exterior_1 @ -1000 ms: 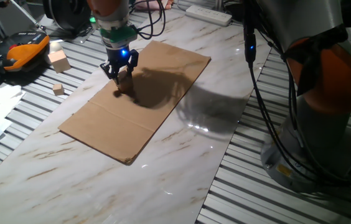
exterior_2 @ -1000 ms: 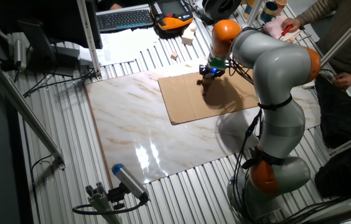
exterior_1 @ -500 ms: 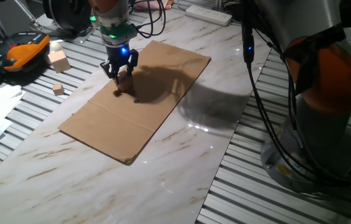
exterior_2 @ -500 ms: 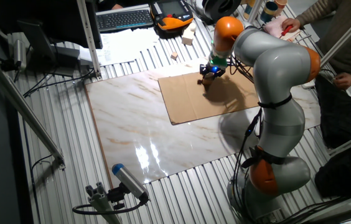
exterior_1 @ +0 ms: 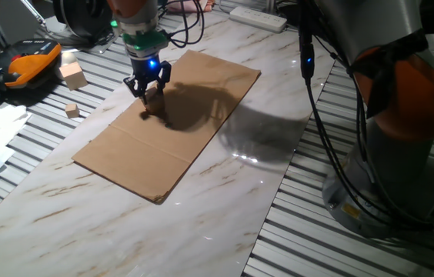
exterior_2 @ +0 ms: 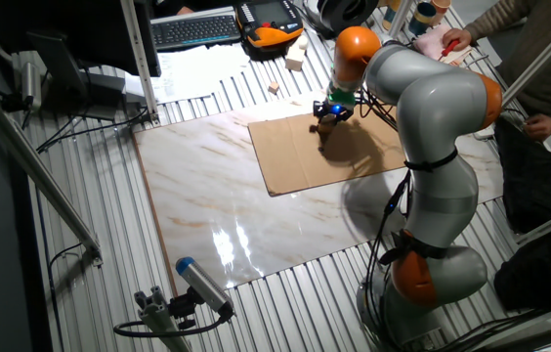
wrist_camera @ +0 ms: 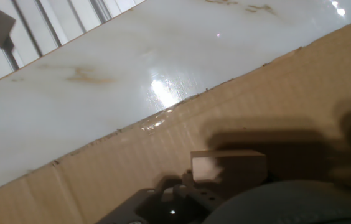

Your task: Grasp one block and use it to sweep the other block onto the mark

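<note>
Nothing shifts since the last frame. Gripper (exterior_1: 148, 88) still low over cardboard (exterior_1: 172, 123), closed on a block (wrist_camera: 228, 167); mark hidden.

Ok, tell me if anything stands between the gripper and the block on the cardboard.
Nothing visible does. The gripper hangs right at the block on the cardboard, and the hand view shows bare cardboard around it, with marble beyond. The fingers grip it.
</note>
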You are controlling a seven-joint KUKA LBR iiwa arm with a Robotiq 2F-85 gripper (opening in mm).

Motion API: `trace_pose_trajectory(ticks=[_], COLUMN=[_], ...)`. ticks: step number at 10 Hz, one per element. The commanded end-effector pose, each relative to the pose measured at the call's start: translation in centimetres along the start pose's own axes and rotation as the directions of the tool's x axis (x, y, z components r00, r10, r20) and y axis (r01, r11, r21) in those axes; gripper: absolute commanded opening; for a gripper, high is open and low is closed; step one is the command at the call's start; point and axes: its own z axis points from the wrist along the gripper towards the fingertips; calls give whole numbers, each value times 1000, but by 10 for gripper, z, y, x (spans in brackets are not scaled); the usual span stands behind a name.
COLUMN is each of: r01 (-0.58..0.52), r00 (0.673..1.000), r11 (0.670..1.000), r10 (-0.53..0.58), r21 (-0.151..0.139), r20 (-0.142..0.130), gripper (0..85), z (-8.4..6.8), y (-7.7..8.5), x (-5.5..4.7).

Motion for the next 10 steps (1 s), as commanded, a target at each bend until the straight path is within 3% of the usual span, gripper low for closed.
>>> trace_pose_trajectory(ticks=[1,10], r01=[-7,-5], r00=[1000,1000], r11=[1000,1000], r10=[7,5], r21=[1,13], r20=[4,-3], gripper=[0,0], z=[0,4], y=[0,2], x=[0,0])
